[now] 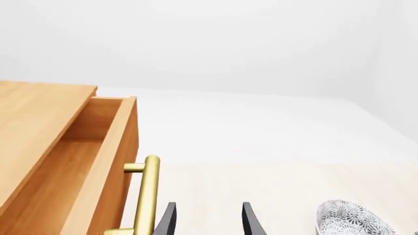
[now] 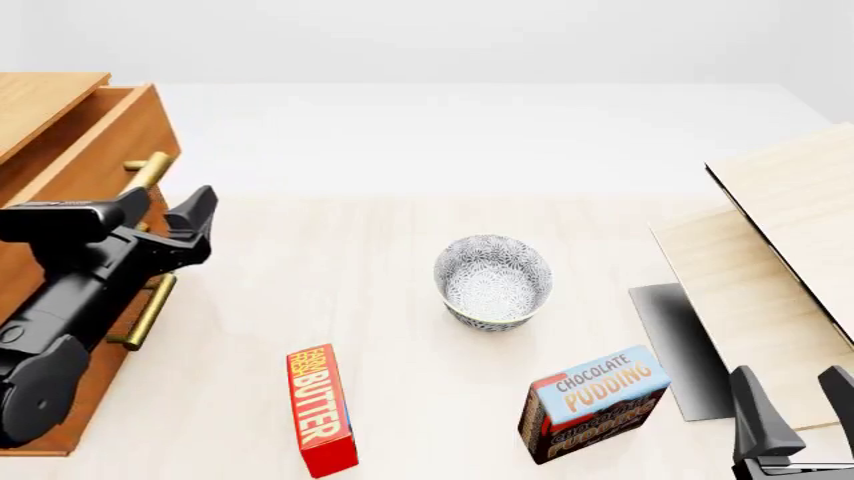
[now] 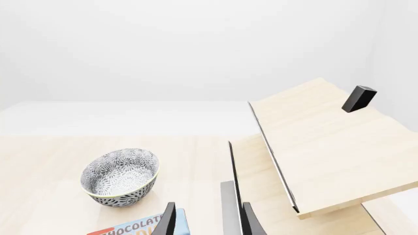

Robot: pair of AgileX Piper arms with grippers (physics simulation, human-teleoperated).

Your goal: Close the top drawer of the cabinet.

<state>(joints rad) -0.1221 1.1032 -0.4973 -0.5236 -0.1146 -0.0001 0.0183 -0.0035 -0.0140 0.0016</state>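
Pale tabletop [image 2: 400, 290]: one cabinet [image 2: 40, 105], one top drawer [image 2: 100, 150] open, one bowl [image 2: 493, 281], two boxes, left gripper [image 2: 171, 214] and right gripper [image 2: 798, 398] both spread, empty.

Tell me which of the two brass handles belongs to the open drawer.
The upper brass handle, on the top drawer, which juts out from the cabinet; the lower handle sits on a shut front.

The front view looks forward and down from above, taking in the whole bench [image 2: 400, 290], with the cabinet [image 2: 54, 110] at nine to ten o'clock and pale panels [image 2: 787, 220] at three. The left wrist view sits low and close beside the top drawer [image 1: 98, 147], facing along the bench toward the far wall. The right wrist view, also low, faces the panels [image 3: 326, 147]. All three views share the patterned bowl [image 2: 493, 281] [image 1: 353, 220] [image 3: 121, 177].
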